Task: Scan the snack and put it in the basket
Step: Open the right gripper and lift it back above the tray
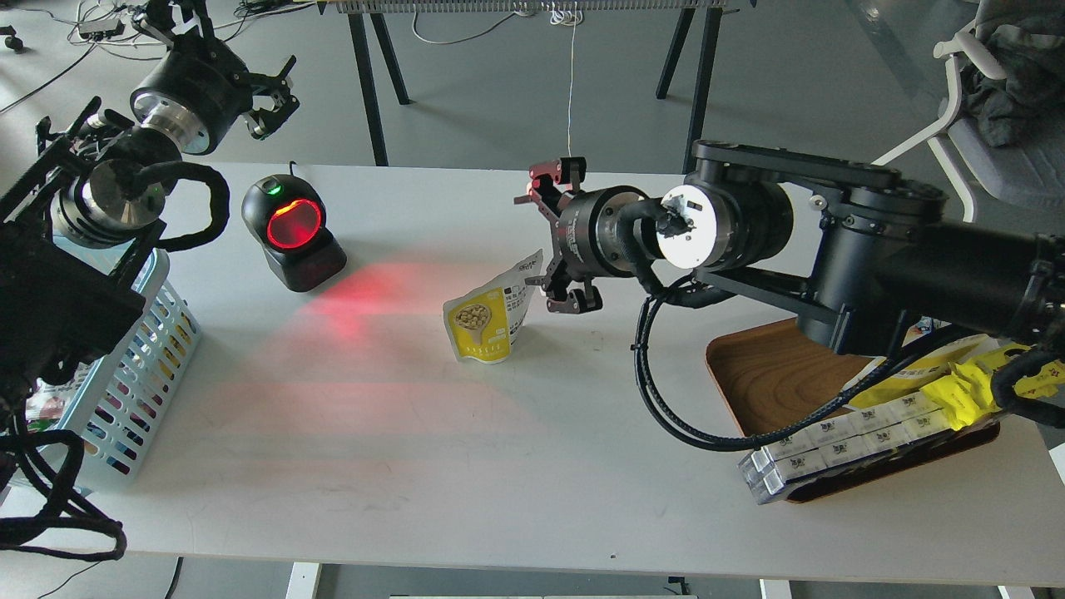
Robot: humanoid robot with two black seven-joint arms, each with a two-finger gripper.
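Head view, left to right: the basket (125, 391) sits at nine o'clock beneath the left gripper (270, 104), raised with fingers spread and empty. The scanner (293, 231) glows red at ten o'clock. The snack (491, 320) stands mid-table, apparently just released; the right gripper (556, 241), beside it, is spread. Scanning seems pending: next, draw the right gripper away and leave the snack standing.

Yellow-and-white snack pouch (489, 320) printed with beige nuts; light blue lattice basket (150, 366); black scanner (291, 235) lit red; brown wooden tray (774, 374).
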